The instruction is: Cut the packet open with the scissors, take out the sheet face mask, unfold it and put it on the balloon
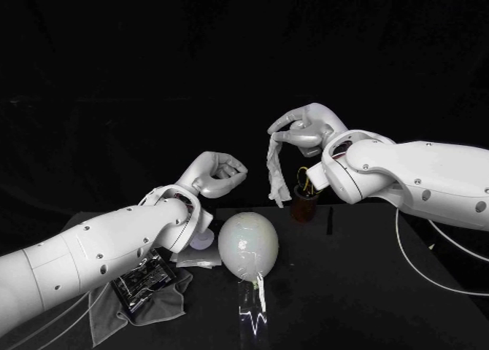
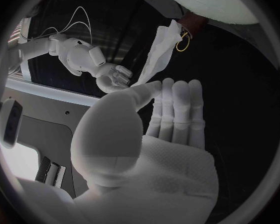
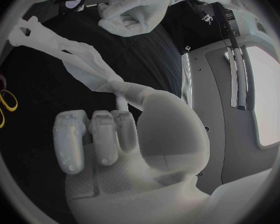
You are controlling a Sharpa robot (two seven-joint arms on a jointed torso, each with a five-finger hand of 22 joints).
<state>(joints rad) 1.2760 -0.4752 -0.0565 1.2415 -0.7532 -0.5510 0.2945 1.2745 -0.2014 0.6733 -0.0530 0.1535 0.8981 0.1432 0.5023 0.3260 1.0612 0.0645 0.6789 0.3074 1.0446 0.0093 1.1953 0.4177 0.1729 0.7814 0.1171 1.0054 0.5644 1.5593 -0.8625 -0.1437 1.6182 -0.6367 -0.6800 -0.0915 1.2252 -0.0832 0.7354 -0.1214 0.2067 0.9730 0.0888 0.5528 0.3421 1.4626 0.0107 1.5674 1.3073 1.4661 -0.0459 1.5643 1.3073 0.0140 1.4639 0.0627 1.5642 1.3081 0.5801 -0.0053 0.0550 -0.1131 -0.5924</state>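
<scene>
Step in hand: unfolding. The right hand pinches the still-folded sheet mask aloft, clear of the balloon; the left hand is curled and empty. Next, it must likely catch a free edge.

Black table: balloon, grey cloth, brown cup holding scissors.

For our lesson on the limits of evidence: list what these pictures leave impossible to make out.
1. Scissors: head view, blades hidden inside the dark holder.
2. Pale item by the balloon: head view, partly under the left arm; packet or not, unclear.
3. Sheet mask: all views, bunched in the right hand; face openings cannot be told.
</scene>
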